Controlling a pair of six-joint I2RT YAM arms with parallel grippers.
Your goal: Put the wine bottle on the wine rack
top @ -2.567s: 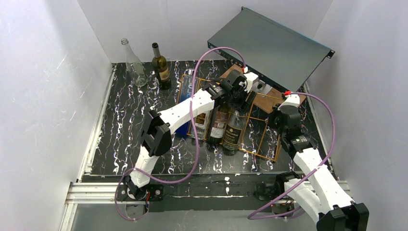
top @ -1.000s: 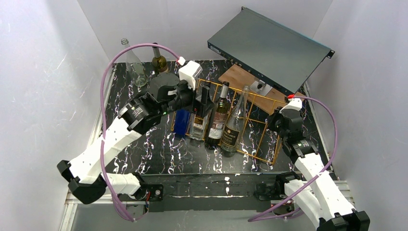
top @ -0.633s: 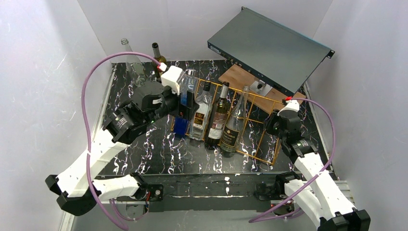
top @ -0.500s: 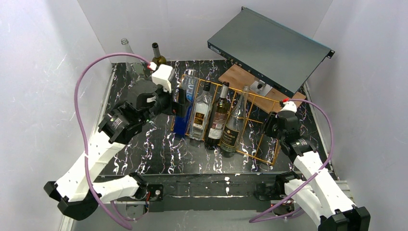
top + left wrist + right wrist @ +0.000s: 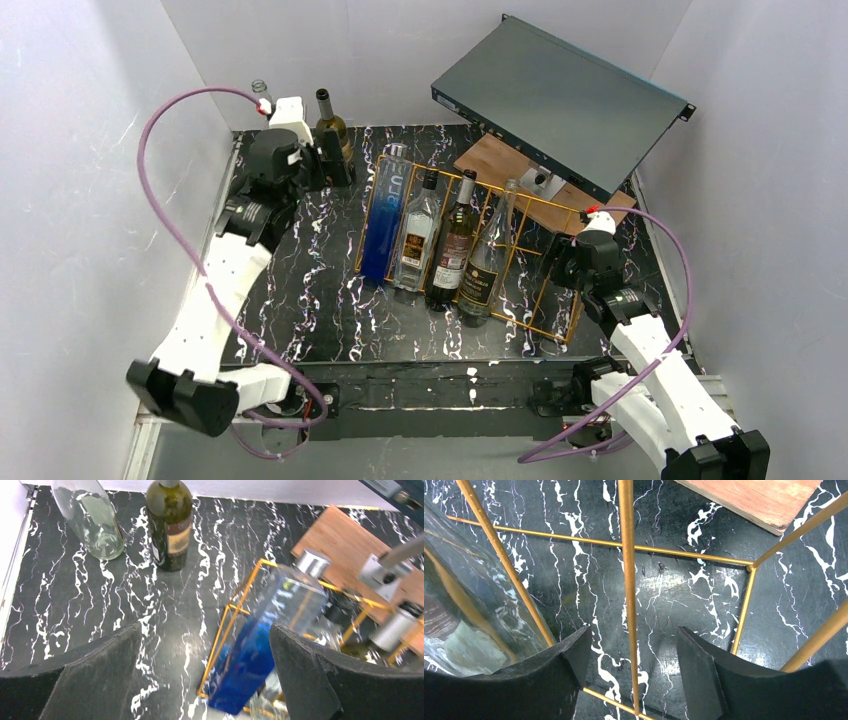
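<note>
The right arm rises folded from its base, wrist tipped down over the right end of the wine rack (image 5: 625, 555). The right gripper (image 5: 631, 640) holds its fingers apart, straddling one gold wire without clamping it. Four bottles (image 5: 452, 255) lie side by side in the rack's left slots. The left arm reaches long toward the table's (image 5: 75, 595) far left corner. The left gripper (image 5: 205, 635) has its fingers spread wide and empty, near the dark wine bottle (image 5: 170, 525), which stands upright off the rack beside a clear bottle (image 5: 95, 522).
</note>
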